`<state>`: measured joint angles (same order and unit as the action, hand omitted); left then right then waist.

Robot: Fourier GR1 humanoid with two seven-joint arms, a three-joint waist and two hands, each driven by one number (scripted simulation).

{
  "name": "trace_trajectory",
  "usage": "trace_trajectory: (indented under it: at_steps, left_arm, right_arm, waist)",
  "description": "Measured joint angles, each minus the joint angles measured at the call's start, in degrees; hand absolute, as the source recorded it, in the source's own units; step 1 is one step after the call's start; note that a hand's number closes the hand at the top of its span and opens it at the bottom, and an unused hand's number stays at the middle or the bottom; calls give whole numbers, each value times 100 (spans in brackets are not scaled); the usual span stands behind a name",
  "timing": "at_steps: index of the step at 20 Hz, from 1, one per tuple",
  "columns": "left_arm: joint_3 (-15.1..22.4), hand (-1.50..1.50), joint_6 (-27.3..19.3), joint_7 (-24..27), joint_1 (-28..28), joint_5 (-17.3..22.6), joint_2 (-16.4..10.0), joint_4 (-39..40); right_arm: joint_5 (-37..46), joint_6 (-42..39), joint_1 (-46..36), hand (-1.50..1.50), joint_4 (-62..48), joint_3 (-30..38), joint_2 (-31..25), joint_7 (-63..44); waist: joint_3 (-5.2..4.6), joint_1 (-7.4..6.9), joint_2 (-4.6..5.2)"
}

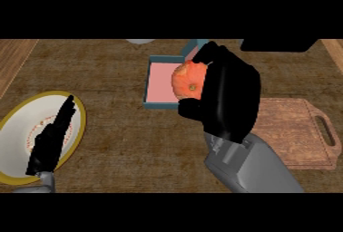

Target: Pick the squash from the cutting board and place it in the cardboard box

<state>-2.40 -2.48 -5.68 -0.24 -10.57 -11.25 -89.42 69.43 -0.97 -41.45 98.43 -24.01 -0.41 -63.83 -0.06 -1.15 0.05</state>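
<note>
Nearest the robot, the left hand [52, 136] shows at the lower left over a yellow-rimmed plate [19, 140]. Its fingers are straight and hold nothing; it is resting, apparently kept out of the way because this job needs only one arm.

To the right, the grey right forearm [251, 167] rises from the lower edge and passes over the left part of the wooden cutting board [291, 131]. The visible part of the board has nothing on it, which fits the pick being done.

Farther on, the right hand [231, 90] is curled round the orange squash [186, 80], with fingers over its far side and thumb under its near side. The right part of the squash is hidden behind the palm. The hand holds it over the right-hand part of the box [158, 86], whose walls are blue-grey and whose floor is pink. That is probably to line it up for the release. Whether the squash touches the floor cannot be told.

A dark object [278, 44] lies at the far edge.
</note>
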Motion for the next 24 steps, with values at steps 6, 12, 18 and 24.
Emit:
trace_trajectory:
  at_steps: [6,12,18,24]
  left_arm:
    - [47,0,-2,-13,-107,-49,62,57]
    - [58,0,-15,37,-156,-92,98,122]
    - [52,0,10,88,-255,-106,112,239]
    - [95,0,87,-2,-295,-103,107,140]
  right_arm:
    - [-507,301,-952,150,-1509,671,8,204]
    - [-1026,826,-1717,150,-3216,1233,17,514]
    - [-1470,1582,-2206,150,-4956,1522,28,816]
    - [-1902,2486,-2544,-150,-6276,1828,19,1118]
  waist:
    - [2,-43,23]
    - [1,-99,47]
    - [2,-148,69]
    - [3,-234,91]
